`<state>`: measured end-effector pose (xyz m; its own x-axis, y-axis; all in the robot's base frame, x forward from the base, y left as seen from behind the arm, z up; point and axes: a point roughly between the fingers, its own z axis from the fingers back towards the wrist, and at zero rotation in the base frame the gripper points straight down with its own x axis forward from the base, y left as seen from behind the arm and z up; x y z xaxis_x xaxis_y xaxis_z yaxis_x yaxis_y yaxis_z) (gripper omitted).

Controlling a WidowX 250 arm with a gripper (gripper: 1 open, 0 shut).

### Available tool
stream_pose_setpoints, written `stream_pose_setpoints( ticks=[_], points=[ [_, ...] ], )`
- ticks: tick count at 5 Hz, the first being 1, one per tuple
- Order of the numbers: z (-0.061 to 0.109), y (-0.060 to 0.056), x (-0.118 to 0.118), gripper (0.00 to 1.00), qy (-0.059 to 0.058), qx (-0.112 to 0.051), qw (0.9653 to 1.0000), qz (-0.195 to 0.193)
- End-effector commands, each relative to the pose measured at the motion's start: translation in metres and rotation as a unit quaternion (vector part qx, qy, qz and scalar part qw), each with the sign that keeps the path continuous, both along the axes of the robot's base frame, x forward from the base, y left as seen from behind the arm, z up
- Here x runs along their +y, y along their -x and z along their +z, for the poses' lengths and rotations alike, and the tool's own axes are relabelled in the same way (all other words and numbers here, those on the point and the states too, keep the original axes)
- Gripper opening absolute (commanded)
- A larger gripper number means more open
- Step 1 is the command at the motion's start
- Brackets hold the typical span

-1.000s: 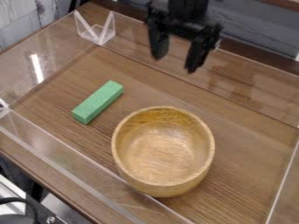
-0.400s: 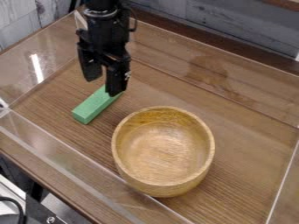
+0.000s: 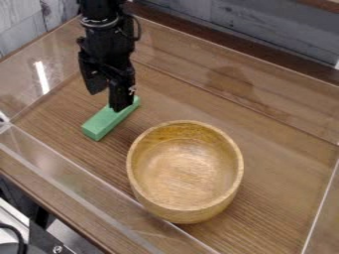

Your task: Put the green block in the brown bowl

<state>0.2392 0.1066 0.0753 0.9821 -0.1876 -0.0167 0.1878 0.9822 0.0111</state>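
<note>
Since the earlier frame, the gripper point(image 3: 110, 94) has been carried across from twelve o'clock, near the far side of the table point(image 3: 272, 84), to about eleven o'clock as seen from the brown bowl point(image 3: 185, 171). No displacement of the green block point(image 3: 103, 124) is noted: it is found lying flat on the wood at roughly ten o'clock from the bowl, apart from its rim, with its long axis pointing between one and seven o'clock. The fingers are seen spread apart, above the one o'clock end of the block, and nothing is held between them. Whether the block is touched cannot be told from this view. The step in hand is judged to be the alignment for the grasp. For this to be done well, the fingers should be brought a little towards seven o'clock, so that the middle of the block is straddled rather than its end, and should be turned so that its two long sides are faced. Descent should be made straight and slow, and closing withheld until both sides are flanked. If the block is gripped at its end, tilting or slipping may be expected. Once secured, it should be raised above the bowl's rim before being carried towards four o'clock.
</note>
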Motion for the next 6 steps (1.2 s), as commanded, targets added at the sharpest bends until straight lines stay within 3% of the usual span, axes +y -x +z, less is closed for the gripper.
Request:
stream_pose_setpoints(
  ticks=[1,3,6],
  points=[
    [0.0,-0.004,0.005,1.0,-0.003,-0.019,0.9998,-0.002],
    [-0.017,-0.006,0.009,1.0,0.002,-0.021,0.9998,-0.006],
    [-0.028,-0.01,0.01,1.0,0.011,-0.015,0.9998,-0.005]
  ],
)
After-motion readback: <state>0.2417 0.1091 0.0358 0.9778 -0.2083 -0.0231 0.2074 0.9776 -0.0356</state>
